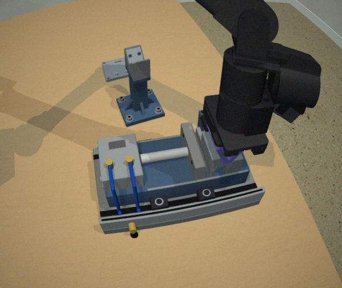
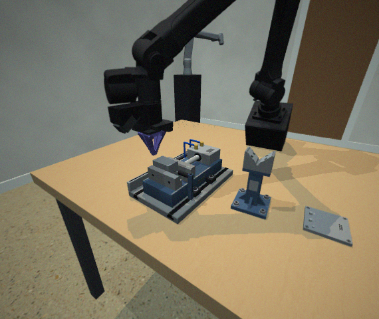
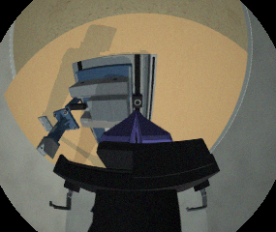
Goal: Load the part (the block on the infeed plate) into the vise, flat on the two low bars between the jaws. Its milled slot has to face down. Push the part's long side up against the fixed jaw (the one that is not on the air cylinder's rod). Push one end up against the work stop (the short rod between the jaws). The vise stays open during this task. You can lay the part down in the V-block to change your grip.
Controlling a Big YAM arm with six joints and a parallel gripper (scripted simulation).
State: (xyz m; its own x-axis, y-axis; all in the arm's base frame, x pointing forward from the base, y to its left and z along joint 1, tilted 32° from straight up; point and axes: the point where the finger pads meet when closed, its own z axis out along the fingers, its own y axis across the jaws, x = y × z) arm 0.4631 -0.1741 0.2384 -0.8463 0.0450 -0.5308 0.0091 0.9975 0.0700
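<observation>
My gripper (image 2: 152, 151) has purple fingers. It is shut on nothing and hangs just above the fixed-jaw end of the vise (image 1: 171, 173). It also shows in the top view (image 1: 227, 156) and in the wrist view (image 3: 137, 116). A grey block that looks like the part (image 1: 206, 152) stands between the moving jaw (image 1: 190, 149) on the cylinder rod (image 1: 165, 154) and the fixed jaw (image 1: 234, 164), which my wrist partly hides. I cannot tell which way its slot faces or whether it touches the fixed jaw. The work stop is visible. The infeed plate (image 2: 327, 224) is bare.
The V-block (image 2: 258, 161) stands on its blue post to the right of the vise (image 2: 179, 181), with nothing in it. Blue air hoses (image 1: 124, 186) run over the cylinder end. A second black arm base (image 2: 268, 127) stands behind the V-block.
</observation>
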